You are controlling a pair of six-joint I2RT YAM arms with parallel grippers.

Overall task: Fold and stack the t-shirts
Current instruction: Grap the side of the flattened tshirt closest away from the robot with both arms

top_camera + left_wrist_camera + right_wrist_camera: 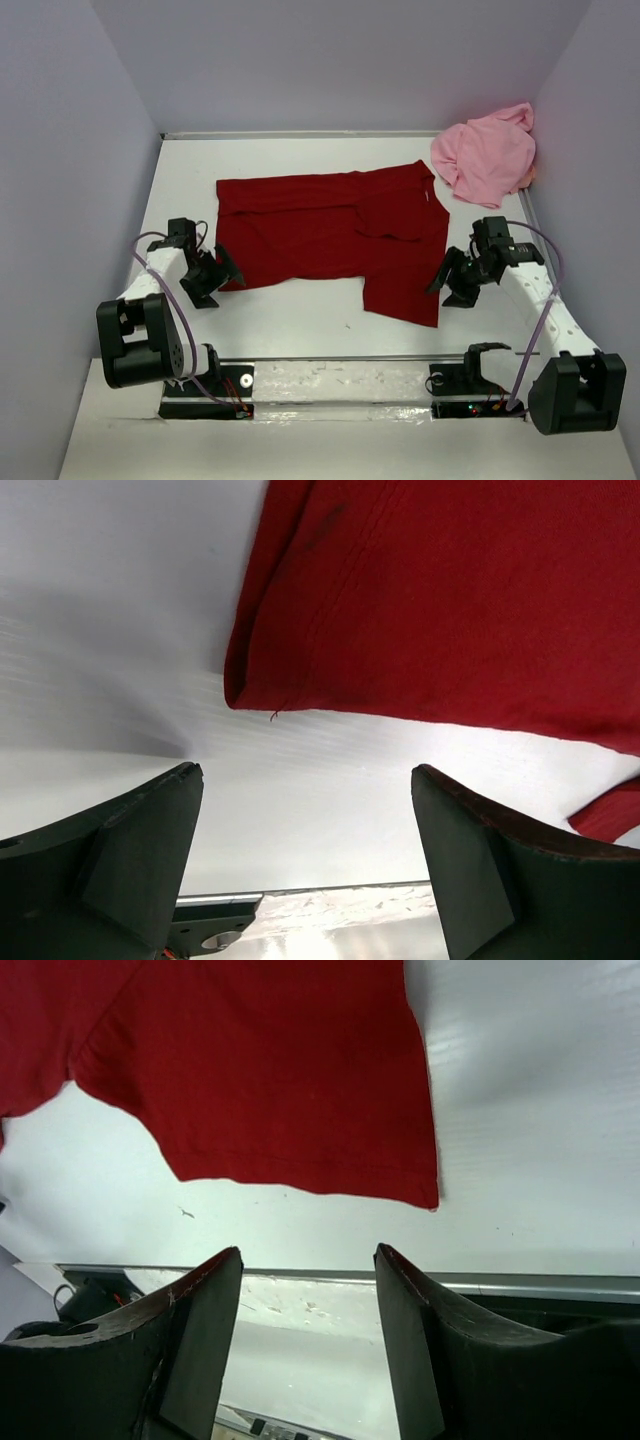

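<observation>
The dark red t-shirt (330, 235) lies spread across the middle of the table, partly folded, with one flap hanging toward the front right. A light pink t-shirt (487, 155) sits crumpled in the back right corner. My left gripper (232, 272) is at the red shirt's front left corner, open and empty. In the left wrist view that gripper (305, 770) is just short of the red hem (450, 600). My right gripper (440, 283) hovers beside the shirt's right flap. Seen from the right wrist, it (308, 1250) is open with nothing between its fingers, and the red flap (260, 1070) lies ahead.
Pale walls close in the white table (300, 320) on the left, back and right. A metal strip (340, 358) runs along the front edge between the two arm bases. The pink shirt leans against the right wall.
</observation>
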